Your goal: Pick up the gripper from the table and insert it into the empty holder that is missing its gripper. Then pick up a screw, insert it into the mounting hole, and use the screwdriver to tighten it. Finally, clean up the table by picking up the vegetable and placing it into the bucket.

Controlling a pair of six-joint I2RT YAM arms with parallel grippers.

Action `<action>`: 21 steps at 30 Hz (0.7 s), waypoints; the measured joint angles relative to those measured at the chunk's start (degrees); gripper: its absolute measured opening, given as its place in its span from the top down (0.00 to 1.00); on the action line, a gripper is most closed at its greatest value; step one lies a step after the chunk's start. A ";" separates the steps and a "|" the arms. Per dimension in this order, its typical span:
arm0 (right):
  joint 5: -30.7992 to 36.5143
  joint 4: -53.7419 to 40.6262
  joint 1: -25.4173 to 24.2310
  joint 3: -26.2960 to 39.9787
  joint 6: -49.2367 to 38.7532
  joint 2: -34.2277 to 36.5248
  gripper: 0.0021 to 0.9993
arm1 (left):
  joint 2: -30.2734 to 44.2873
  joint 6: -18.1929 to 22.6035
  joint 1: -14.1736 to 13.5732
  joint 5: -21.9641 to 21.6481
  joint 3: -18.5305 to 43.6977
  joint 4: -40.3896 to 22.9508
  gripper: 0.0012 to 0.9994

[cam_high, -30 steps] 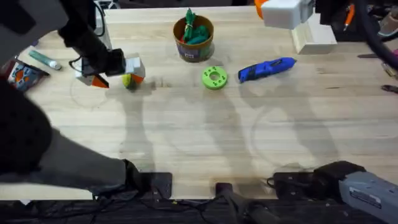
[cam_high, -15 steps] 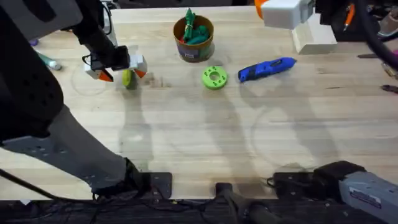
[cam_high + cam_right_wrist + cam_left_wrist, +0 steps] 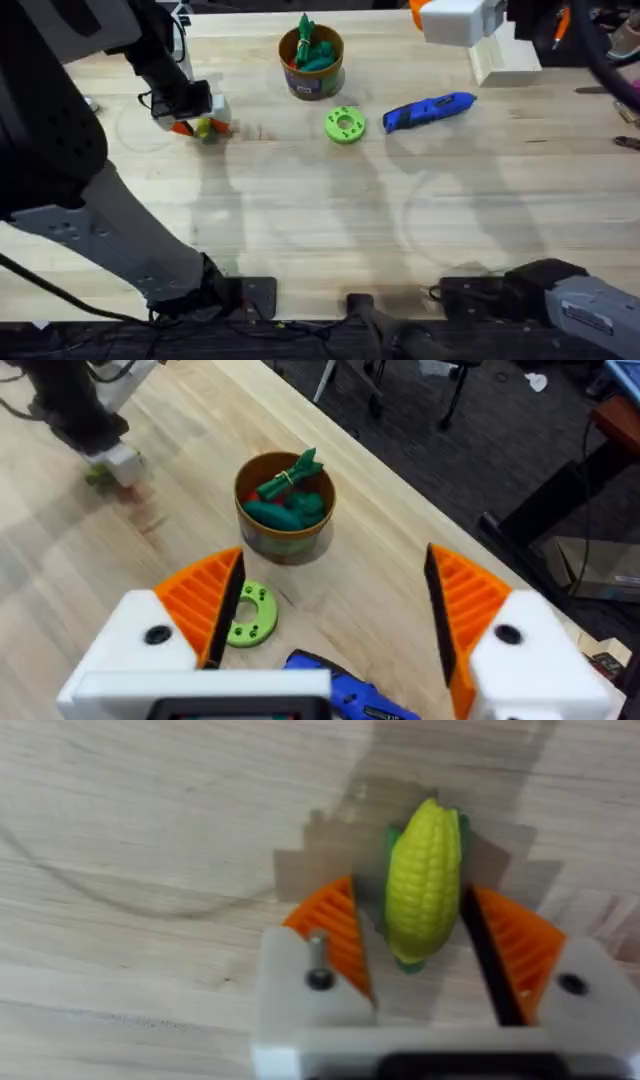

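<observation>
my left claw [image 3: 418, 975] spread around the corn [image 3: 424, 883] on the desk [image 3: 330, 220], pads either side, not pinching, right claw [image 3: 330, 620] spread in the air right of bucket [image 3: 285, 506], screwdriver [image 3: 428, 110] beside green disc [image 3: 344, 124]

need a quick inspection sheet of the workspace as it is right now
surface: light wood table, faint ring marks, no spills seen
job's things: toy corn lies on the table between the left gripper's pads; bucket upright at the far middle, green vegetables already inside; screwdriver lies flat to the right of the green disc; white holder at the far right edge
clutter: small packet and tube at the far left, partly hidden
grippers: left gripper open, low over the corn, pads either side of it; right gripper open, raised, holding nothing
cables: dark wires along the near edge by the arm bases
surroundings: office floor and chair legs beyond the table
</observation>
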 joint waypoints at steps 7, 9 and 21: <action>-0.01 0.00 0.01 0.00 0.00 0.01 0.01 | 0.00 0.39 0.00 -0.03 0.02 -0.10 0.98; -0.01 0.00 0.01 0.00 0.00 0.00 0.01 | 0.00 0.41 0.00 -0.02 0.02 -0.15 0.97; -0.01 0.00 0.01 0.00 0.00 0.00 0.01 | 0.02 0.41 0.00 0.00 4.67 -4.83 0.97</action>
